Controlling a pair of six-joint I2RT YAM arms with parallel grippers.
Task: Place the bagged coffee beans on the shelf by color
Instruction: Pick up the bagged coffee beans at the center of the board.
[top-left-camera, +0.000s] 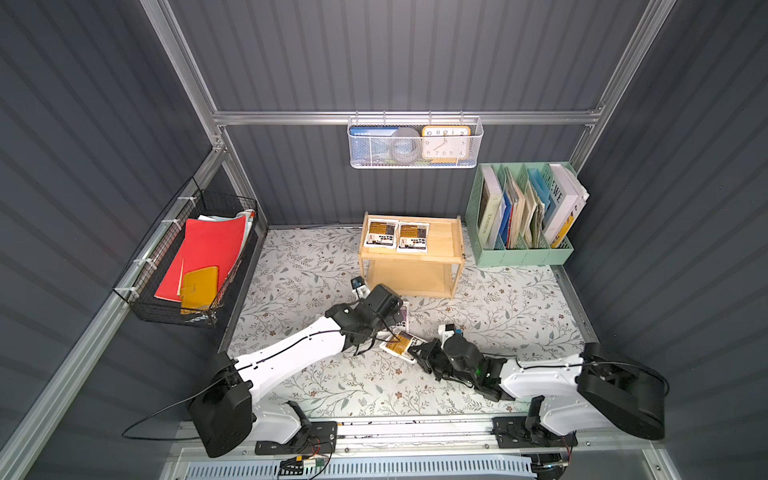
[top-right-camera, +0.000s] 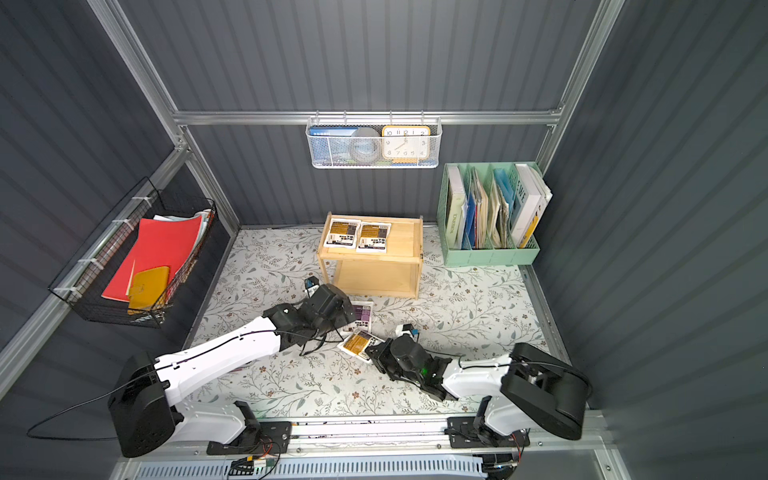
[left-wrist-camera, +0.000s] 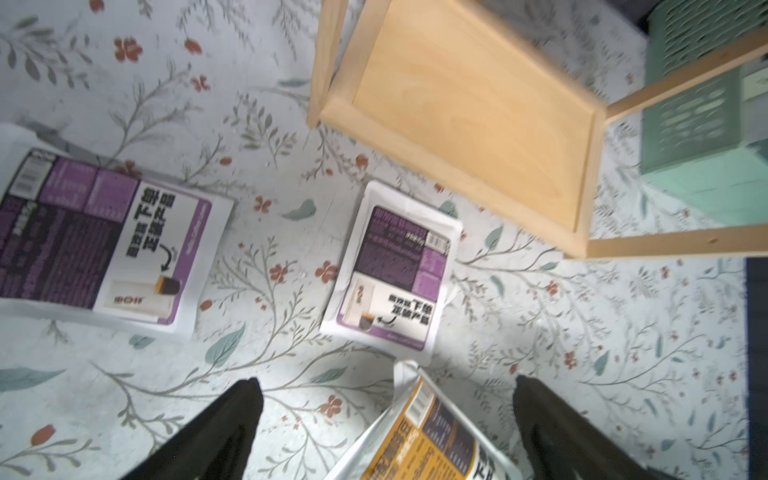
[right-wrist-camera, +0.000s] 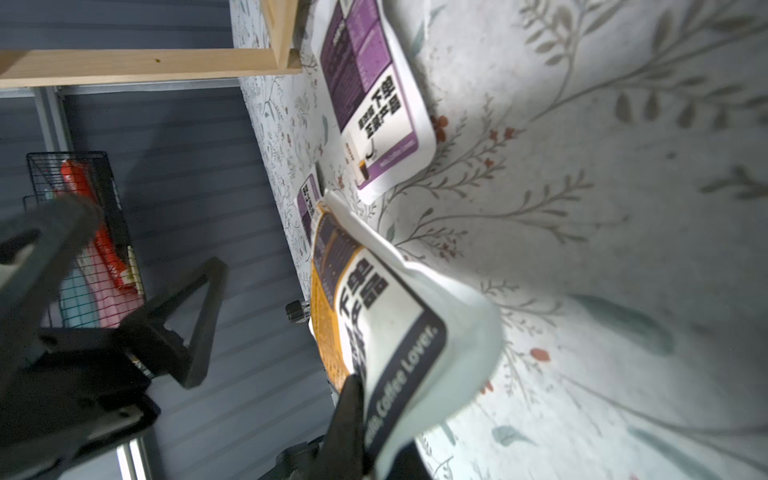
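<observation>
- The right pincer (top-left-camera: 419, 354) is pressed together on one edge of a yellow-orange coffee pouch (top-left-camera: 400, 343). The right wrist view shows a black fingertip (right-wrist-camera: 351, 409) clamped on the pouch's dark lower border. The pouch is held tilted, its label curling up off the floral bench (top-left-camera: 519, 316).
- The left pincer (left-wrist-camera: 386, 380) hangs at ten o'clock of the right one. Its two black fingers (left-wrist-camera: 224, 432) are spread wide and hold nothing. In the left wrist view the free end of the held pouch pokes up between them, touching neither finger.
- Just past that free end, a purple pouch (left-wrist-camera: 395, 278) lies flat on the bench, near the shelf's front corner. A second purple pouch (left-wrist-camera: 104, 241) lies flat farther off, well apart from the first. In both top views only one purple label shows, partly hidden under the left wrist.
- The wooden two-tier shelf (top-left-camera: 444, 239) stands at twelve o'clock of both pincers, close to the back wall. Two shelved pouches (top-left-camera: 380, 233), both yellow-orange, lie flat side by side on the nine o'clock half of its top tier.
- A mint-green file organizer (top-left-camera: 523, 253) packed with books and folders sits at two o'clock.
- A black wire basket (top-left-camera: 145, 291) with a red folder (top-left-camera: 208, 253) hangs on the side wall at nine o'clock.
- A white mesh basket (top-left-camera: 411, 163) holding a clock (top-left-camera: 446, 143) hangs high on the back wall at twelve.
</observation>
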